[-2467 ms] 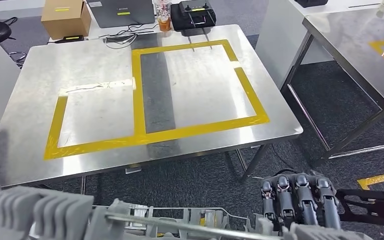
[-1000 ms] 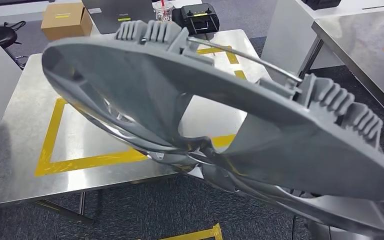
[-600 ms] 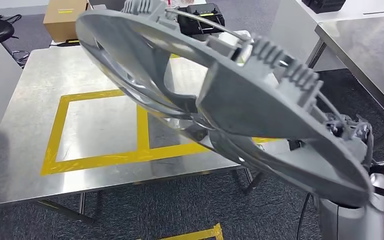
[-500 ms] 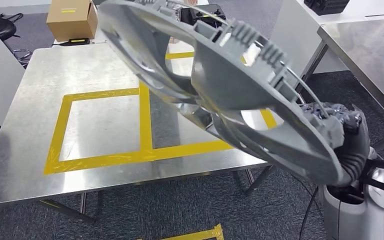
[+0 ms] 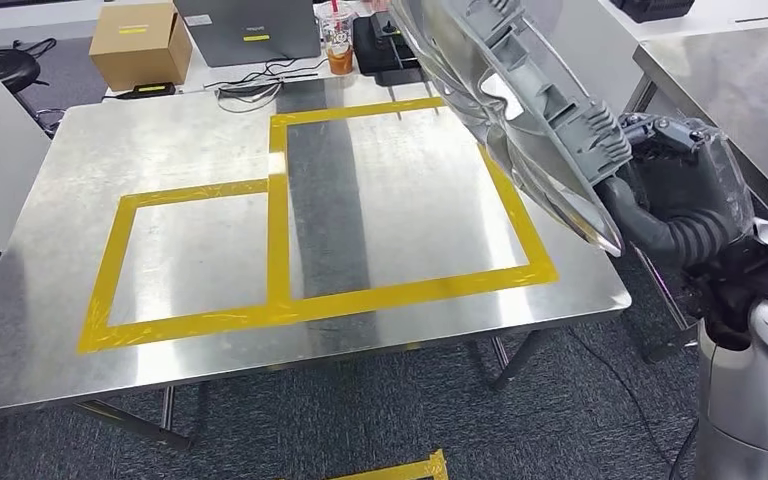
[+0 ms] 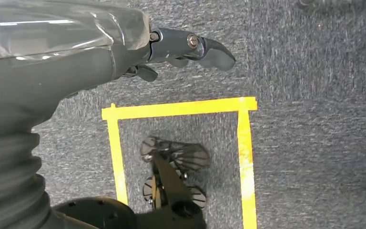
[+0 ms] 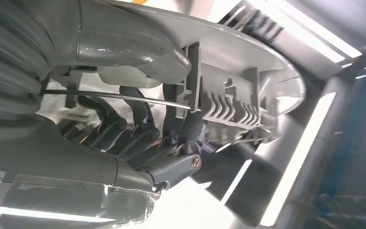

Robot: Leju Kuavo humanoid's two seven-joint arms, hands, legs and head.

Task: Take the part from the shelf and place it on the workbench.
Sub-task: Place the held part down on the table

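Observation:
The part is a large grey ring-shaped housing with ribbed fins and a thin wire bail. It is tilted on edge above the far right corner of the steel workbench, clear of the surface. My right hand grips its lower rim from the right. In the right wrist view the dark fingers curl around the part by the fins. The workbench carries yellow tape rectangles. My left hand hangs over the carpet with nothing in it.
Behind the workbench stand a cardboard box, a laptop, a drink cup and a black device. A second steel table is at the right. A yellow tape square marks the floor.
The part has swung from close in front of the camera up and to the right, uncovering most of the workbench. The right hand moved with it.

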